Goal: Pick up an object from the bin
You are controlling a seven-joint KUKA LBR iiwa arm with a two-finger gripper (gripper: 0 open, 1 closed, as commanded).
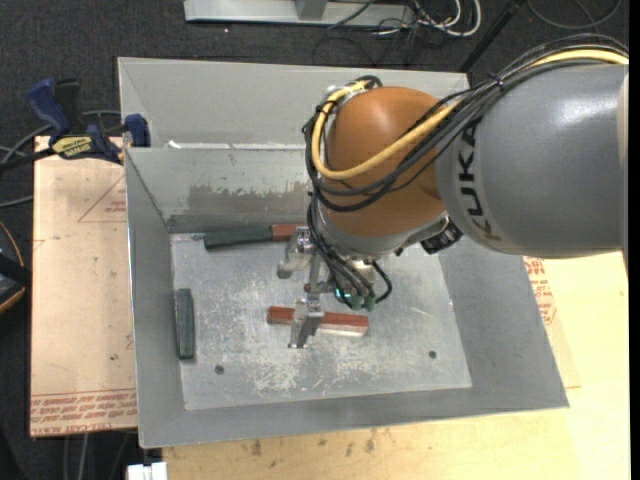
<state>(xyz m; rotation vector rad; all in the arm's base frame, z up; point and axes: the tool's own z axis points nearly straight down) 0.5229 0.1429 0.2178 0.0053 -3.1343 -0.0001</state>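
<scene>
My gripper point(299, 298) hangs low over the middle of the bin, open, its two metal fingers apart along the near-far line. The near fingertip point(302, 332) stands on the left part of a flat reddish-brown bar point(340, 320) that lies crosswise on the bin floor. The far fingertip point(293, 260) is just in front of a dark green pen-like stick with a reddish end point(240, 237), which lies along the back wall. Nothing shows between the fingers. The arm's orange cover hides part of the bin's back wall.
A dark grey oblong block point(185, 322) lies lengthwise near the left wall, well apart from the gripper. Bare scratched floor stretches between it and the reddish-brown bar, and along the front of the bin.
</scene>
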